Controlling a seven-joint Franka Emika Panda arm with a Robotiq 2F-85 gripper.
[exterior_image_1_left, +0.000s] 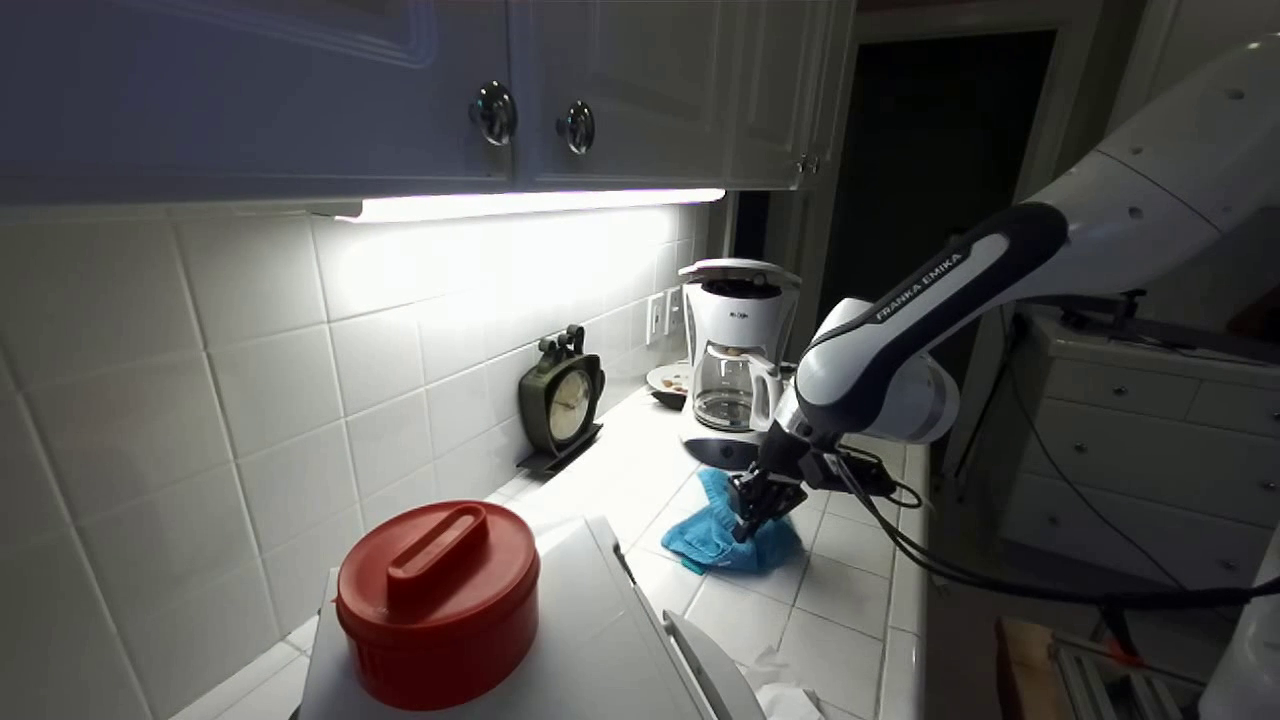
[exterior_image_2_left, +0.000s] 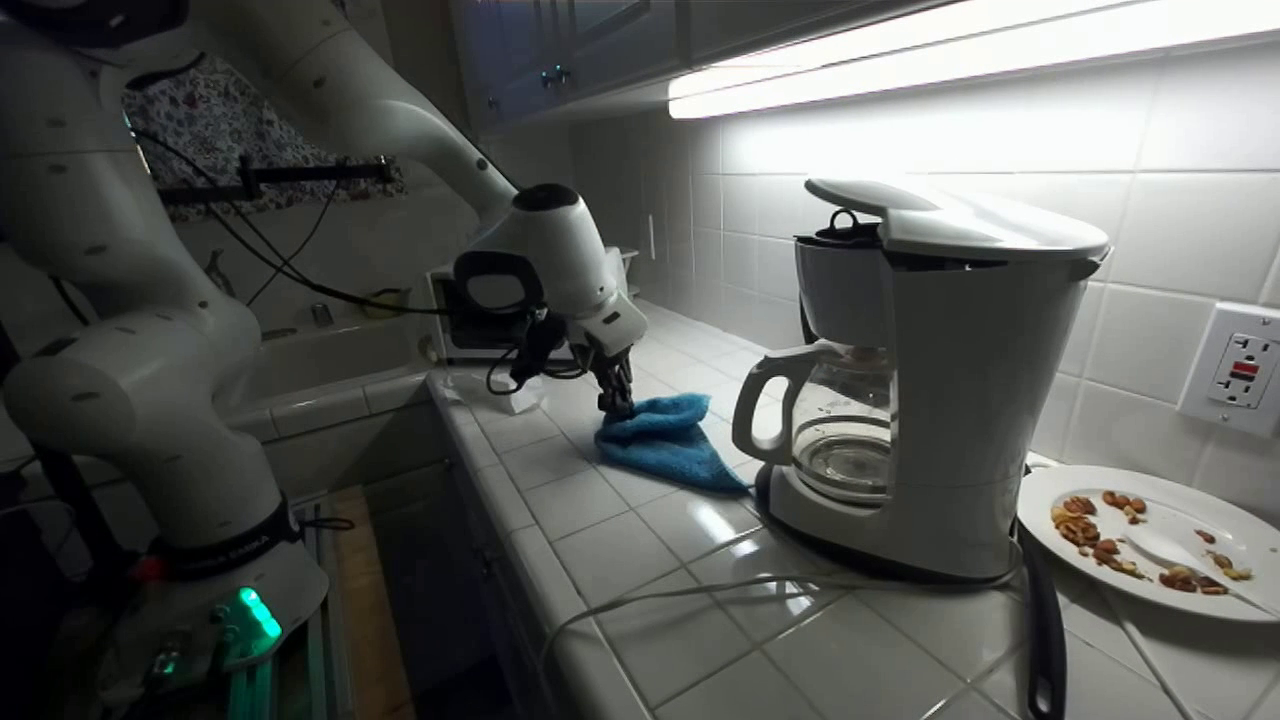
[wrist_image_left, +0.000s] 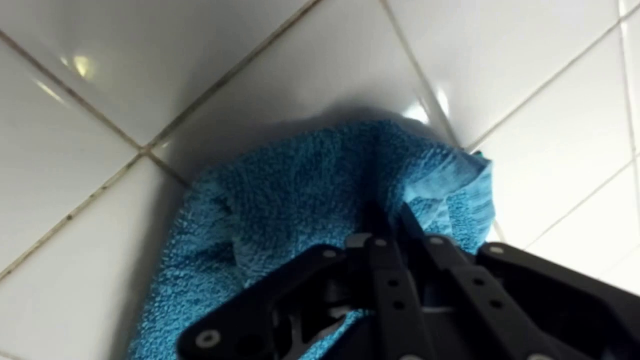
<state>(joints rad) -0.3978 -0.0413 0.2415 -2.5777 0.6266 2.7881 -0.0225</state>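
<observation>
Cloth (exterior_image_1_left: 725, 540) apart from counter edge (exterior_image_1_left: 906, 612)

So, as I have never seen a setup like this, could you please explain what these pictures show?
The machine is a single robot arm ending in a black, two-fingered gripper. Two pictures are taken from outside the robot; the close-up is taken from its wrist, looking down.

On the white tiled counter lies a blue cloth. Near the cloth stands a coffee maker, and by that is a plate with what look like nuts. A red lidded container shows in an exterior view.

The gripper is closed and appears to pinch a fold of the cloth.
</observation>
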